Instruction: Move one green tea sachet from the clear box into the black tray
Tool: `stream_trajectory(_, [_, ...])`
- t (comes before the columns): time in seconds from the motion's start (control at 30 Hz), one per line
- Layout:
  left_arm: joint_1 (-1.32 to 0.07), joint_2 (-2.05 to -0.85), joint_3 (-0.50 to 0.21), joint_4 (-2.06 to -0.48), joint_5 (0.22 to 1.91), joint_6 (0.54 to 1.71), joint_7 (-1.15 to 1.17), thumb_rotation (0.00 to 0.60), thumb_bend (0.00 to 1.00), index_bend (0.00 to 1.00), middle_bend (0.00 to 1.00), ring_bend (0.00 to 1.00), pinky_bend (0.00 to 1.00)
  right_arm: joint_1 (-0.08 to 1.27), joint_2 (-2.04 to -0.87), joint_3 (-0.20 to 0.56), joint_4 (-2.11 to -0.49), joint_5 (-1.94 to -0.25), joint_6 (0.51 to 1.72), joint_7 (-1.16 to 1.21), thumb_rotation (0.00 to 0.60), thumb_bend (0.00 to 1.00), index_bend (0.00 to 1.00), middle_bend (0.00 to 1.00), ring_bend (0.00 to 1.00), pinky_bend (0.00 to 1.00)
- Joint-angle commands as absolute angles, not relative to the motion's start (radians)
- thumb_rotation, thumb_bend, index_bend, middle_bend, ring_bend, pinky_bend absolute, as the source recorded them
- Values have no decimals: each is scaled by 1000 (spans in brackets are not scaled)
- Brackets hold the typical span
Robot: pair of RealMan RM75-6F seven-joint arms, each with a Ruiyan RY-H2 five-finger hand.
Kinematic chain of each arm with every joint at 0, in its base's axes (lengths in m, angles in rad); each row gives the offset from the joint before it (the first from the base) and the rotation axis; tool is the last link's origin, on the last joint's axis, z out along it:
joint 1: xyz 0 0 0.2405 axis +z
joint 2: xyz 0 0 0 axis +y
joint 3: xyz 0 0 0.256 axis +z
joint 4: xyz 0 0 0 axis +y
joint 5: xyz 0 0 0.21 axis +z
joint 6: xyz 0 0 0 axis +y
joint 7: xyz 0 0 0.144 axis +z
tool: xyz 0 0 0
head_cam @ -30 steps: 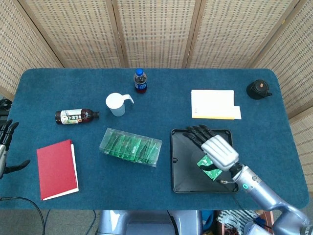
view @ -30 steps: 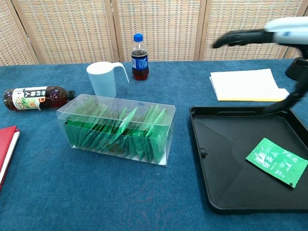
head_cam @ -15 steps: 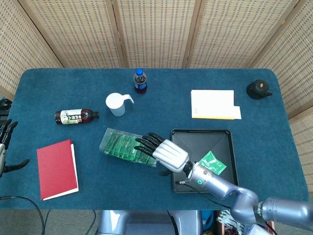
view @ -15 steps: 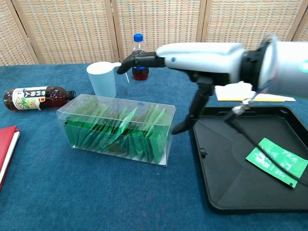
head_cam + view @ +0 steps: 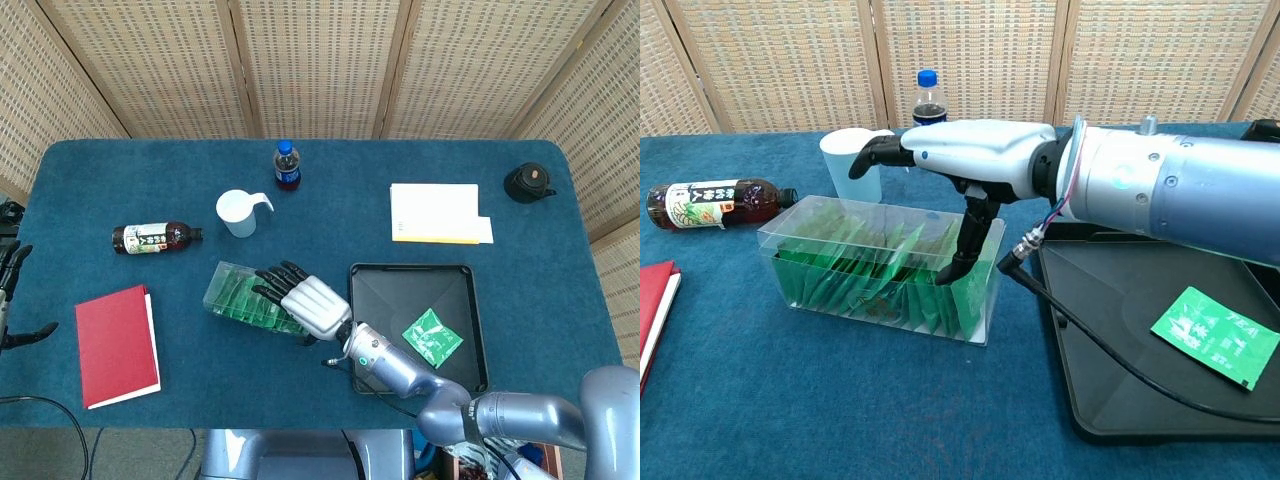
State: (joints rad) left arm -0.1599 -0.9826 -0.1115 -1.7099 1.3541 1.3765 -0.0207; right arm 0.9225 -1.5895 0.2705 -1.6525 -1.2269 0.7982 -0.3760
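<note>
The blue tabletop carries everything, with the right arm reaching across its front edge. The right hand hovers over the clear box, fingers spread flat and holding nothing, thumb hanging down at the box's right end in the chest view. The left hand sits at the far left edge, well apart from the work, fingers apart and empty; the right is plainly the nearer one.

The black tray lies just to the right of the box, and one green tea sachet already lies flat inside it, toward its front right. Even so, the task is still going on, and the hand is over the box again.

The box runs long from left to right, slightly slanted, and holds a row of green sachets standing on edge directly beneath the hand's fingers. Any further pick would need the clear lid opened first.

A red book, white cup and two bottles stand elsewhere.
</note>
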Motion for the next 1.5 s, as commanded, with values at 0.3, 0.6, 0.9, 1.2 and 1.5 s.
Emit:
stream_trajectory(0.3, [-163,-973,-119,-1699,1339,1367,-49,600,79,0,0,0,0,952,-1652,258,-1563,-1137,844,-438,600,317,254,0,0,0])
stream_trajectory(0.6, [-165,-972,-119,-1695,1339,1364,-57,600,80,0,0,0,0,957,-1656,272,-1560,-1139,893,-433,600,531,352,6,0,0])
stream_trajectory(0.9, [-165,-968,-121,-1694,1335,1363,-67,600,79,0,0,0,0,986,-1690,347,-1485,-1054,937,-452,600,532,352,11,0,0])
stream_trajectory(1.2, [-170,-963,-126,-1684,1316,1343,-94,600,79,0,0,0,0,1050,-1753,479,-1350,-843,988,-510,600,531,311,0,0,0])
stream_trajectory(1.5, [-185,-964,-127,-1670,1303,1307,-103,600,79,0,0,0,0,1062,-1730,481,-1317,-816,980,-492,600,531,308,0,0,0])
